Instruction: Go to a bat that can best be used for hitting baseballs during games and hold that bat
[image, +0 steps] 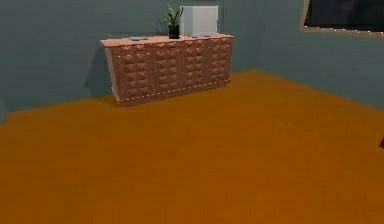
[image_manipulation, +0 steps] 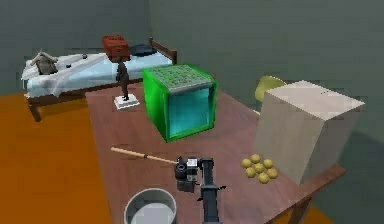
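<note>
A thin pale wooden stick, shaped like a slim bat (image_manipulation: 143, 155), lies flat on the brown table (image_manipulation: 230, 135) in the arm side view. Its right end points at my gripper (image_manipulation: 180, 172), whose dark body sits at the end of the arm (image_manipulation: 210, 198) rising from the bottom edge. With the stick lying on the tabletop at the gripper's far end, I cannot tell whether the gripper holds anything.
On the table stand a green box (image_manipulation: 180, 100), a small dark statue (image_manipulation: 123, 88), a big beige box (image_manipulation: 305, 128), several yellow balls (image_manipulation: 259, 168) and a grey bowl (image_manipulation: 152, 208). A bed (image_manipulation: 75, 72) lies behind. Ahead, a drawer cabinet (image: 170, 66) with a plant (image: 174, 20) stands beyond open orange floor (image: 190, 160).
</note>
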